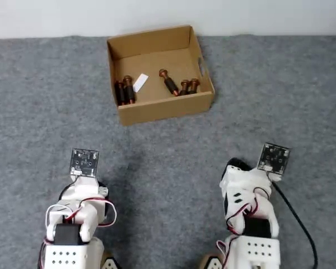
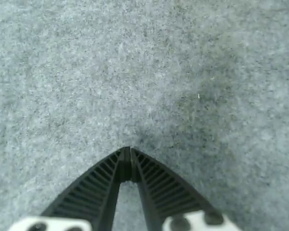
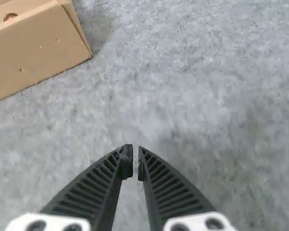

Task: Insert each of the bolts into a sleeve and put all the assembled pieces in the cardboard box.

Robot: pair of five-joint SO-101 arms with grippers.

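Observation:
The cardboard box [image 1: 157, 109] stands open at the far middle of the grey carpeted table. Inside it lie several assembled pieces: dark sleeves with copper bolt heads, one group [image 1: 124, 89] by its left wall and another [image 1: 182, 85] toward its right wall. My left gripper [image 2: 130, 152] hangs shut over bare carpet at the near left, with nothing between its fingers. My right gripper [image 3: 135, 153] is shut and holds nothing over the carpet at the near right. An outer corner of the box [image 3: 36, 48] lies well ahead of it.
A small white slip [image 1: 140, 82] lies in the box between the two groups. Both arms [image 1: 81, 213] [image 1: 249, 207] sit folded back at the near edge. Grey carpet [image 1: 168, 162] stretches between the arms and the box.

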